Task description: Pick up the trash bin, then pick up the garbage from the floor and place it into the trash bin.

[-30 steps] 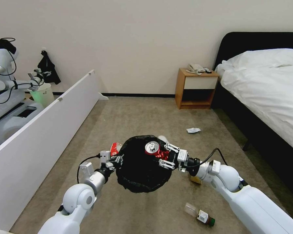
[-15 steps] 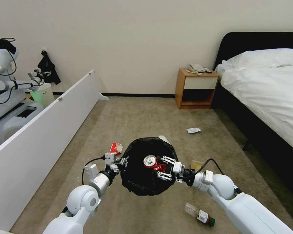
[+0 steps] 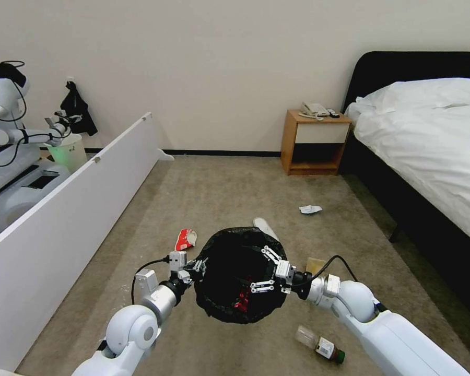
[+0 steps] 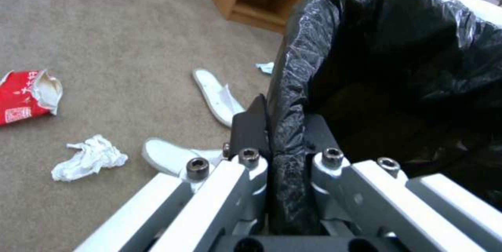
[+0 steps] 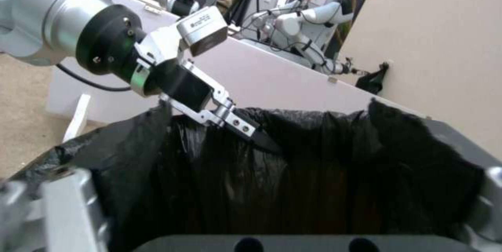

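Note:
The trash bin [image 3: 222, 308], lined with a black bag [image 4: 387, 48], hangs above the floor [image 3: 219, 193]. My left gripper [image 3: 199, 265] is shut on its rim [image 4: 285, 154]. My right gripper [image 3: 259, 268] is open over the bin's mouth, nothing between its fingers [image 5: 57, 205]. A red crushed can [image 3: 240, 302] lies inside the bin. Garbage on the carpet: a red-white snack packet [image 3: 185, 239] [image 4: 26, 95], white slippers [image 3: 265, 227] [image 4: 217, 95], a tissue [image 4: 89, 157], a white scrap [image 3: 310, 209], tan paper [image 3: 314, 265] and a green-capped bottle [image 3: 324, 347].
A long white board [image 3: 89, 177] fences off the left side. Behind it stand another robot [image 3: 5, 130] and a pale bucket [image 3: 68, 149]. A wooden nightstand [image 3: 313, 141] sits against the far wall, and a bed [image 3: 428, 141] fills the right.
My right gripper has opened and let go of the red can, which now lies in the bin. My right gripper has come lower, and my left gripper and the bin have shifted a little.

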Tool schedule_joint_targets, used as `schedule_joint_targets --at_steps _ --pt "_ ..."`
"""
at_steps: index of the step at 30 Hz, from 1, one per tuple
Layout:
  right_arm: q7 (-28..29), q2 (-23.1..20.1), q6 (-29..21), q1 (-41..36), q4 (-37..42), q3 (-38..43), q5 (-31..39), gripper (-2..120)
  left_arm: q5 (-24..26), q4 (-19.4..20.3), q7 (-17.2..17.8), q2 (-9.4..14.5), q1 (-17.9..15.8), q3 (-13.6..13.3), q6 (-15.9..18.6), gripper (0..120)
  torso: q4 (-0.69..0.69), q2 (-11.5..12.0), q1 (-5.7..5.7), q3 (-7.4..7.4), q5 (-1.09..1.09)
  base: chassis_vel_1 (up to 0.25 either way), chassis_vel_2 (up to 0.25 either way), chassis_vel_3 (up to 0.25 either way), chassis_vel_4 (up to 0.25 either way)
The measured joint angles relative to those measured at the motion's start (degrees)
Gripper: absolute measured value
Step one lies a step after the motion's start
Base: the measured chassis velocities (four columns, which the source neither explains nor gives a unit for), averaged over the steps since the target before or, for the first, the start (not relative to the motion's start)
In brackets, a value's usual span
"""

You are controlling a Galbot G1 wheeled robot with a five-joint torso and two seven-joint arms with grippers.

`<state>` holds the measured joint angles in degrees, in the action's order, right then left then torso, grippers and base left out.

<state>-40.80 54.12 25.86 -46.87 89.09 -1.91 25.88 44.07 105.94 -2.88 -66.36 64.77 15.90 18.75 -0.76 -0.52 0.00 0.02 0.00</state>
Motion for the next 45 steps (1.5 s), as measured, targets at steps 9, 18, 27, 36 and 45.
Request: schedule_joint_targets --at_steps 9,18,27,36,45 --pt "0.15 -0.06 0.0 -0.25 0.09 0.21 -0.13 100 -0.12 0.44 -0.03 -0.3 0.97 -0.01 -0.07 4 0.0 0.0 0.0 0.0 0.0 0.0 0.0 0.0 0.0" --pt "0.99 -0.82 -0.5 -1.53 3.91 5.05 0.98 100 0.09 1.19 0.7 -0.76 1.86 3.34 0.77 4 0.01 0.0 0.0 0.0 0.0 0.0 0.0 0.0 0.0" --pt "1.09 -4.06 -1.86 -4.64 7.08 15.8 2.96 100 -0.33 4.3 1.74 -2.08 3.8 9.59 5.08 4 -0.01 0.0 0.0 0.0 0.0 0.0 0.0 0.0 0.0" --pt "-1.06 -5.72 -4.73 -8.51 2.2 26.26 1.9 100 -1.82 10.86 0.88 -2.87 8.6 20.01 15.46 4 0.0 -0.02 0.0 0.0 0.02 0.0 0.0 0.0 0.0" --pt "-5.82 -6.39 -9.95 -12.43 -2.68 33.8 -5.34 100 -1.16 12.51 -4.53 -3.26 10.71 31.0 19.8 4 0.01 -0.02 0.0 -0.01 0.0 0.0 0.0 0.0 0.0"
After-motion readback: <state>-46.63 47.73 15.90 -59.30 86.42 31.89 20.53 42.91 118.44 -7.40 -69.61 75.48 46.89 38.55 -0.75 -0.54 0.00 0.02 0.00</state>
